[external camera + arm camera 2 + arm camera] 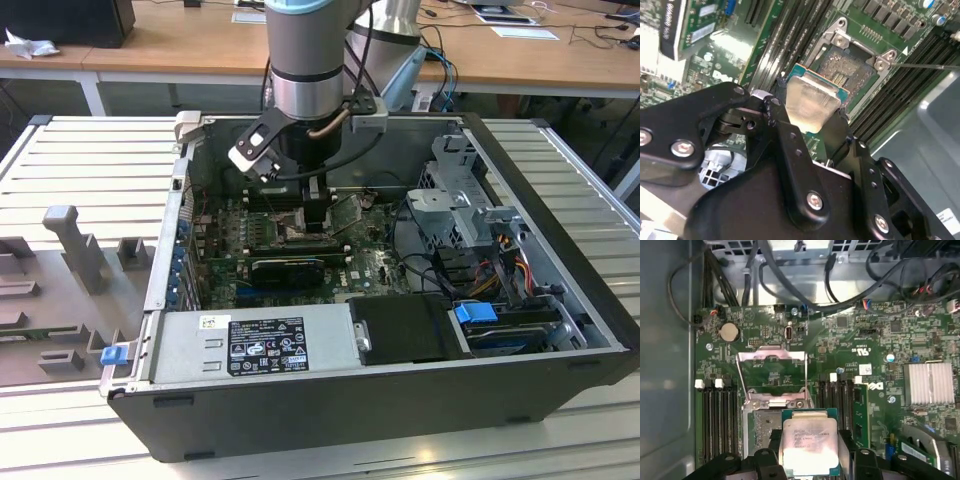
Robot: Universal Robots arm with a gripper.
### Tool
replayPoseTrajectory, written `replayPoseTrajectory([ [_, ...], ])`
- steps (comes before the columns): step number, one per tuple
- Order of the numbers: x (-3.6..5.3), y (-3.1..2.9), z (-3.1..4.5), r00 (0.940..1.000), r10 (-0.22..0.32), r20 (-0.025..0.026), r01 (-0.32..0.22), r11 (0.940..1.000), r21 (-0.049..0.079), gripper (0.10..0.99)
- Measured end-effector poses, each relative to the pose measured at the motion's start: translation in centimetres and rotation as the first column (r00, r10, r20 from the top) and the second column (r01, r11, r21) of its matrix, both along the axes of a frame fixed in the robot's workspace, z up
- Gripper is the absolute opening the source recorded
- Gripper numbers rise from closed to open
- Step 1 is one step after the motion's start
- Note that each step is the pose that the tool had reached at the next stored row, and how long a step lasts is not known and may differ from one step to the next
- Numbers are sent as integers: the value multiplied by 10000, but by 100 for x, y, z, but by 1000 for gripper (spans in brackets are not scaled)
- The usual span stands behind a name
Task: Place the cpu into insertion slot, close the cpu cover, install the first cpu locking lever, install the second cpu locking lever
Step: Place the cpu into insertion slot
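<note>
First wrist view: cpu (810, 442) gripped btwn fingers (769, 455), just beside insertion slot (762, 422).

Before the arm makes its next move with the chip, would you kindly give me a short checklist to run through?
1. cpu gripped in the end effector: ok.
2. cpu cover swung open, off the insertion slot: ok.
3. Visible part of the insertion slot free of loose items: ok.
4. cpu seated in the insertion slot: not ok, not yet in.
5. cpu square to the slot's edges: cannot tell.
</note>
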State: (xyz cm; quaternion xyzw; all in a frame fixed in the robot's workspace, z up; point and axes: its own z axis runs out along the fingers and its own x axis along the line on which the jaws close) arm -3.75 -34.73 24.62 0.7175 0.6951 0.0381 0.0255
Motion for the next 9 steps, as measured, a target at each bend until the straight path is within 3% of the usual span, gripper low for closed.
replayPoseTrajectory([
  [7,-4,131,-51,9995,307,1,-307,9995,19,525],
  [9,-80,172,-148,9992,391,3,-391,9992,23,525],
])
